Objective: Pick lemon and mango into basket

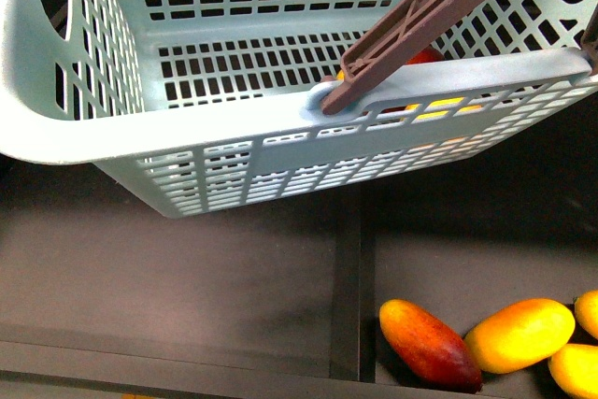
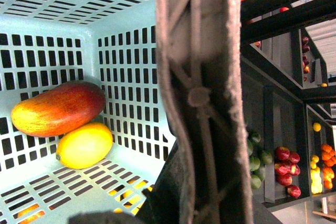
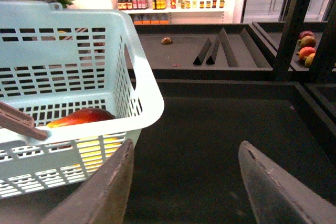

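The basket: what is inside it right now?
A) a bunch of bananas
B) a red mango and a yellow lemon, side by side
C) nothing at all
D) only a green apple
B: the left wrist view shows the mango and the lemon lying together, touching, in a corner on the floor of the basket.

The mango [image 2: 58,108] and the lemon [image 2: 84,145] lie touching inside the basket [image 1: 140,133], against one wall; its handle [image 1: 420,21] crosses above; loose mangoes [image 1: 486,338] lie on the shelf [image 1: 187,277] before it, to the right.
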Controlling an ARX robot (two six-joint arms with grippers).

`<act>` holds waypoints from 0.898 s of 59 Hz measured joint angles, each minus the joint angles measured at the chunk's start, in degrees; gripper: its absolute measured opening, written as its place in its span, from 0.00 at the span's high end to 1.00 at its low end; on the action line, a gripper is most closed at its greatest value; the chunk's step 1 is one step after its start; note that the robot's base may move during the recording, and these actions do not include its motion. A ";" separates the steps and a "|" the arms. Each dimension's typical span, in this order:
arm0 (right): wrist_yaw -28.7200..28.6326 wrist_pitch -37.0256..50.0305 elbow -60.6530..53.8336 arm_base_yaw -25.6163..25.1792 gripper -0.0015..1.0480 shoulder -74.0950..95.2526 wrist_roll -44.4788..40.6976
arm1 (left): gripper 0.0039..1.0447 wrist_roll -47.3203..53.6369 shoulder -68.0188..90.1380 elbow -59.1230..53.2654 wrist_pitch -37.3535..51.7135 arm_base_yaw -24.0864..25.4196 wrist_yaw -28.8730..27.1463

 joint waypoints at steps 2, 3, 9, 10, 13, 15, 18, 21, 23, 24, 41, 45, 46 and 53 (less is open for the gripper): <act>0.00 0.00 0.00 0.00 0.29 0.00 0.00 | 0.96 0.02 0.00 0.00 0.00 0.00 -0.02; 0.00 0.00 0.00 0.00 0.28 0.00 0.00 | 0.96 0.02 0.00 0.00 0.00 0.00 0.00; 0.00 0.00 0.00 0.00 0.11 0.00 0.00 | 0.96 0.00 0.00 0.00 0.00 0.00 0.00; 0.00 0.00 0.00 0.00 0.10 0.00 0.00 | 0.96 0.00 0.00 0.00 0.00 0.00 0.00; 0.02 0.00 0.00 0.00 0.07 0.00 0.02 | 0.96 0.00 0.00 0.00 0.00 0.00 0.02; 0.00 0.00 0.00 0.00 0.08 0.00 0.00 | 0.96 0.00 0.00 0.00 0.00 0.00 0.02; 0.00 0.00 0.00 0.00 0.09 0.00 0.00 | 0.96 0.00 0.00 0.00 0.00 0.00 0.02; 0.00 0.00 0.00 0.00 0.08 0.00 0.00 | 0.96 0.00 0.00 0.00 0.00 0.00 0.02; 0.02 0.00 0.00 0.00 0.08 0.00 0.00 | 0.96 0.00 0.00 0.00 0.00 0.00 0.02; 0.00 0.00 0.00 0.00 0.08 0.00 0.00 | 0.96 0.00 0.00 0.00 0.00 0.00 0.02; 0.02 0.00 0.00 0.00 0.08 0.00 0.00 | 0.96 0.00 0.00 -0.02 0.00 0.00 0.00; 0.15 0.00 0.00 0.00 0.08 0.00 0.00 | 0.96 -2.29 1.20 2.80 -5.64 -1.09 -8.02; 0.11 0.00 0.00 0.00 0.08 0.00 0.00 | 0.96 -4.68 2.12 4.90 -9.40 -1.70 -13.20; -0.02 0.00 0.00 0.00 0.08 0.00 0.00 | 0.96 -19.43 5.38 9.77 -19.56 -3.63 -34.77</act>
